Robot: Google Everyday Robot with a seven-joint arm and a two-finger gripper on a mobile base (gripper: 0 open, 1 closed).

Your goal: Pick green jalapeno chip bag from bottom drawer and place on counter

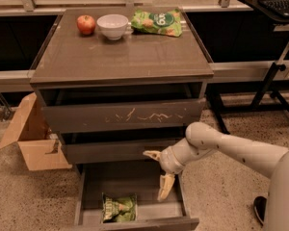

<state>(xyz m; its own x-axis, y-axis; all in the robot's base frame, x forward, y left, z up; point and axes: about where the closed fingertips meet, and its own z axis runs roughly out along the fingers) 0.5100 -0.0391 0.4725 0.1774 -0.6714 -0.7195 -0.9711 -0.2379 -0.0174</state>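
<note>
The green jalapeno chip bag (118, 208) lies crumpled on the floor of the bottom drawer (135, 223), near its front left. The drawer is pulled out. My gripper (158, 175) hangs over the right part of the open drawer, above and to the right of the bag, apart from it. Its two pale fingers are spread wide, one pointing left (151, 154), one pointing down (165, 186). It holds nothing. The counter (120, 57) is the cabinet's flat top.
On the counter's far edge sit a red apple (86, 24), a white bowl (112, 26) and a brighter green bag (156, 22). The top drawer front (123, 115) has white scratches. A cardboard box (31, 134) stands left of the cabinet. A laptop stand (274, 13) is at right.
</note>
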